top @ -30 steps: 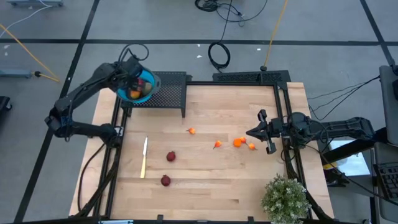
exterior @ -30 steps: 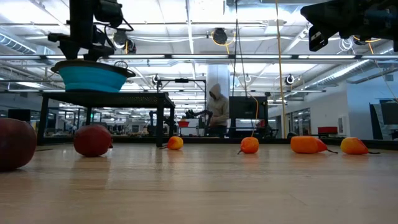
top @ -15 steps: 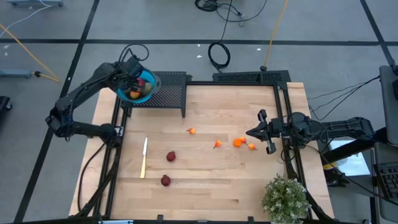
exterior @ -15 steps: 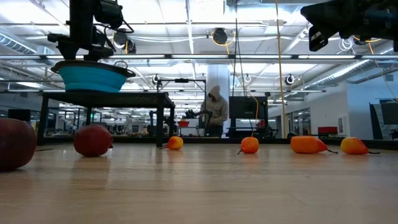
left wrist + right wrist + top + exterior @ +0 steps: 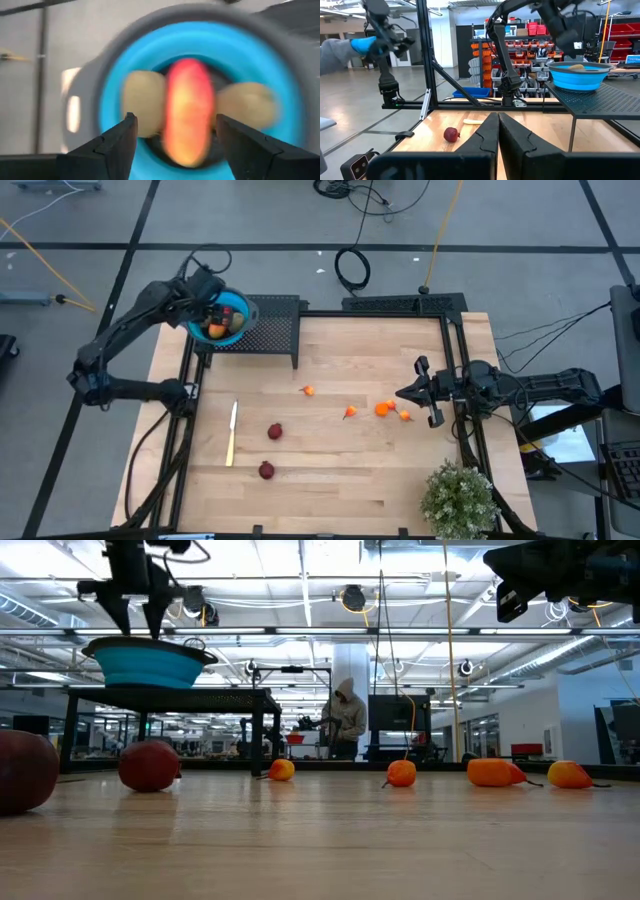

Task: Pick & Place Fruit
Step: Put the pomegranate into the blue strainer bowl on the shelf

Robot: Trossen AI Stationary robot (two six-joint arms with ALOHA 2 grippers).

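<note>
Over a pale wooden table [image 5: 340,450] ringed by grey floor and loose cables, with a bright workshop and a hooded person [image 5: 347,720] behind, the left gripper [image 5: 175,137] hangs above the blue bowl [image 5: 228,320] on the dark mesh shelf [image 5: 275,325], fingers spread and gripping nothing. Inside the bowl lies an elongated red-orange fruit [image 5: 187,112] between two pale olive ovals [image 5: 142,107]. On the board: a slim knife [image 5: 232,432], two dark red round pieces [image 5: 274,431], then small orange pieces [image 5: 383,408] towards the right. There the right gripper [image 5: 402,393] waits at the table's right edge, fingers pressed together. A potted plant [image 5: 458,498] sits at the near right corner.
</note>
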